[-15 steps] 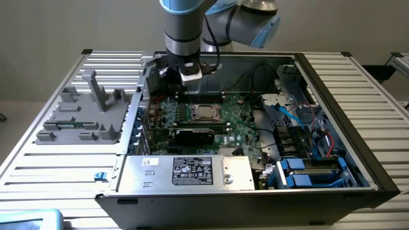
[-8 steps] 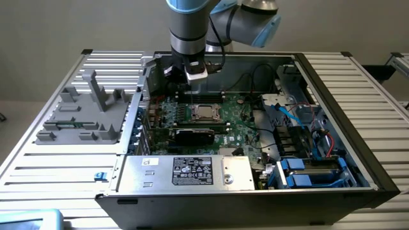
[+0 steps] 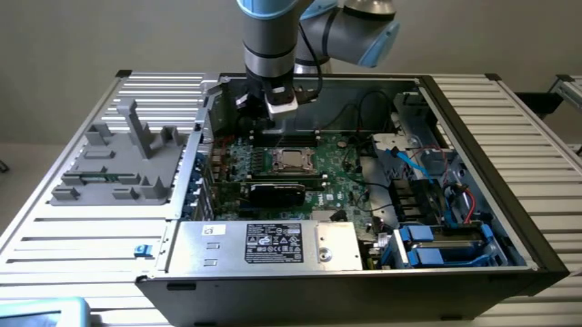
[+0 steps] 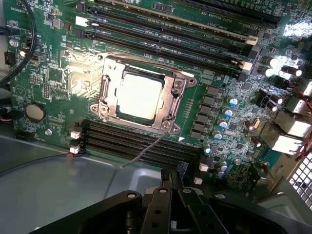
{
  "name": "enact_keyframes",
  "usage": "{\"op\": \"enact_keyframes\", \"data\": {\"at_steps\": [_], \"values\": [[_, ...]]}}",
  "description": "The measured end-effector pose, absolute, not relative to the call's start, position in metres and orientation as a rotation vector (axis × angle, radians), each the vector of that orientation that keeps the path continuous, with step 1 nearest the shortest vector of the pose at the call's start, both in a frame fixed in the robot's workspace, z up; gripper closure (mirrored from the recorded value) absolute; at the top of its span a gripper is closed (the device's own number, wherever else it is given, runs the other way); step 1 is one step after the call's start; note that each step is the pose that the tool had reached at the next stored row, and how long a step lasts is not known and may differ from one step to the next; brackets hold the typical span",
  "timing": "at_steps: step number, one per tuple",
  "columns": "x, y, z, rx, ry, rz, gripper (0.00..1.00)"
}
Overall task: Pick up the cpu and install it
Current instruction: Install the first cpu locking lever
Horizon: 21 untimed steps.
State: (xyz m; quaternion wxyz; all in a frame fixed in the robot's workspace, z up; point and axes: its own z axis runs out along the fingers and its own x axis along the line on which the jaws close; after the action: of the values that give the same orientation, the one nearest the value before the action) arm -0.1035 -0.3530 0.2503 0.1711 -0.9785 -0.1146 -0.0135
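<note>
Silver cpu (image 4: 140, 96) sits in the socket frame (image 4: 178, 88); fingers (image 4: 170, 187) pressed together above it, gripping nothing

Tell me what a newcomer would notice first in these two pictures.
The big open computer case on the slatted table draws the eye first, with the robot arm hanging over it. In the middle of the green motherboard, the shiny silver cpu lies inside the metal socket frame. The gripper is shut, holding nothing, apart from it.
</note>
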Motion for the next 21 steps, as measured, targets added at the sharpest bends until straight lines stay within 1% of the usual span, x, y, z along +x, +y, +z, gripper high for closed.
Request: {"op": "enact_keyframes", "data": {"at_steps": [3, 21], "values": [[-0.1036, -0.353, 0.2504, -2.779, -0.324, -0.039, 0.89], [-0.1038, -0.353, 0.2465, -2.797, 0.001, -0.109, 0.89]]}}
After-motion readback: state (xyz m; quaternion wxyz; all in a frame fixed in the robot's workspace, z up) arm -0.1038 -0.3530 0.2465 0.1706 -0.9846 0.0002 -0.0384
